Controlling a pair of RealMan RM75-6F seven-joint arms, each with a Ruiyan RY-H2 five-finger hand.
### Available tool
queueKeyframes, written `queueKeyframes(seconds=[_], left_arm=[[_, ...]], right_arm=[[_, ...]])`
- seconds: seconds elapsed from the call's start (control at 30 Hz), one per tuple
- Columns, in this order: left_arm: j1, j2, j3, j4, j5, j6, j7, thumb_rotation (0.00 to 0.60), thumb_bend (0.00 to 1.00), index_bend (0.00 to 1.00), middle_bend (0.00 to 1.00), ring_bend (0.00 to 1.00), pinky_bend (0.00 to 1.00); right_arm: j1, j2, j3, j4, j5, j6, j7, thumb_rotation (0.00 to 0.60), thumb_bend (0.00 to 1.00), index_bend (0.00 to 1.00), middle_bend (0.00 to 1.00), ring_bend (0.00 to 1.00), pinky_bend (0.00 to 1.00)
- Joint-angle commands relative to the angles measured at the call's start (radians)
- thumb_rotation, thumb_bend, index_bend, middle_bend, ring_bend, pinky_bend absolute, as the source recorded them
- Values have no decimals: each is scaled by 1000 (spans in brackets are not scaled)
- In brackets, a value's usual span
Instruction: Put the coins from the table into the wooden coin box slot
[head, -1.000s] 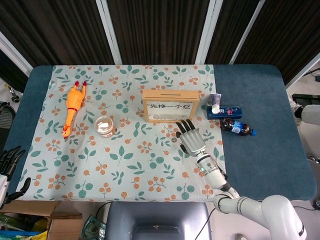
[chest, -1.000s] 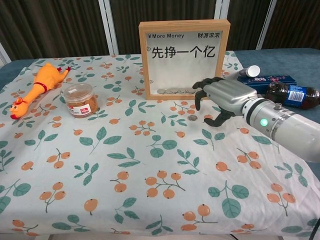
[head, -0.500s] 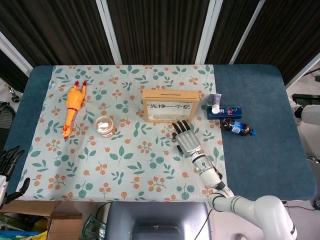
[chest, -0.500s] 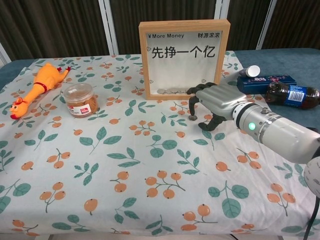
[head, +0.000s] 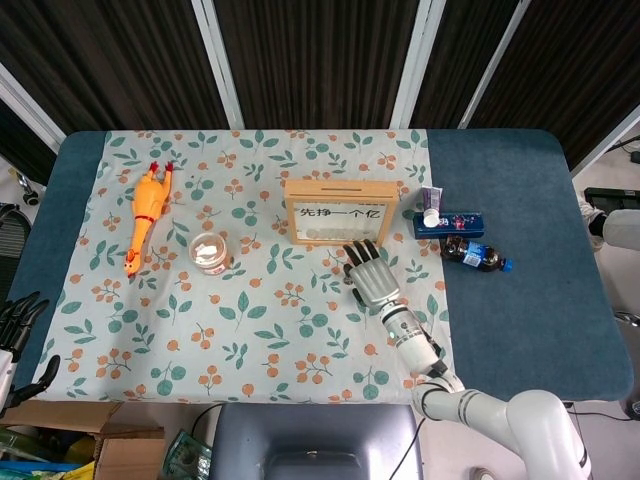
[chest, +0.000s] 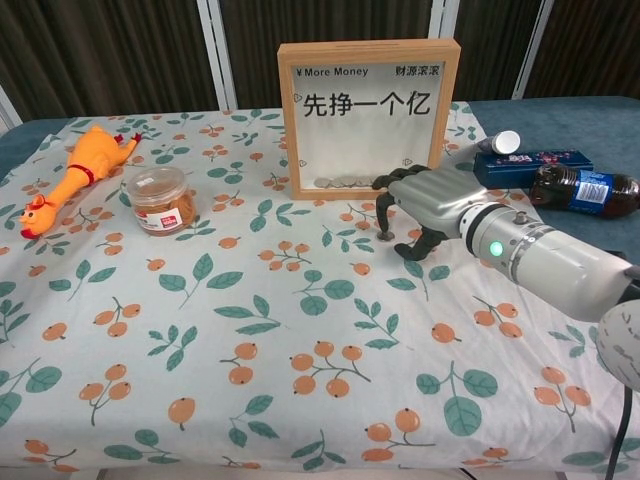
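Just in front of the wooden coin box (chest: 369, 117), the right robot hand (chest: 428, 207) had shifted only a little sideways over the flowery cloth (chest: 200, 300), away from the cola bottle (chest: 585, 190). Its fingers (chest: 384, 210) were curled downward and now reached right onto the spot where a small coin had been lying before. The coin itself was visible at the tip of one finger, with the thumb apart from it, so it was not pinched yet. More coins (chest: 345, 182) sat inside the box behind its window. The left robot hand (head: 18, 330) waited far from the box, off the worktop, fingers apart and empty. The pick-up looked about to happen.
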Motion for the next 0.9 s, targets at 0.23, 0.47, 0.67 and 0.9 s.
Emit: queueKeyframes(seconds=[0.23, 0.47, 0.67, 0.9], left_arm=[[0, 1, -1, 1, -2, -1, -2, 600, 427, 0, 0, 0, 0], [0, 1, -1, 0, -3, -1, -2, 600, 426, 0, 0, 0, 0], [1, 1, -1, 2, -3, 0, -5, 600, 426, 0, 0, 0, 0], [3, 1, -1, 3, 1, 5, -7, 600, 427, 0, 0, 0, 0]], right_arm=[[6, -9, 9, 8, 3, -7, -7, 600, 514, 575, 186, 0, 138], [12, -19, 15, 24, 7, -16, -14, 600, 514, 585, 186, 0, 138], [15, -26, 18, 32, 8, -20, -22, 600, 514, 591, 186, 0, 138], [17, -32, 21, 35, 9, -19, -29, 600, 513, 620, 186, 0, 138]])
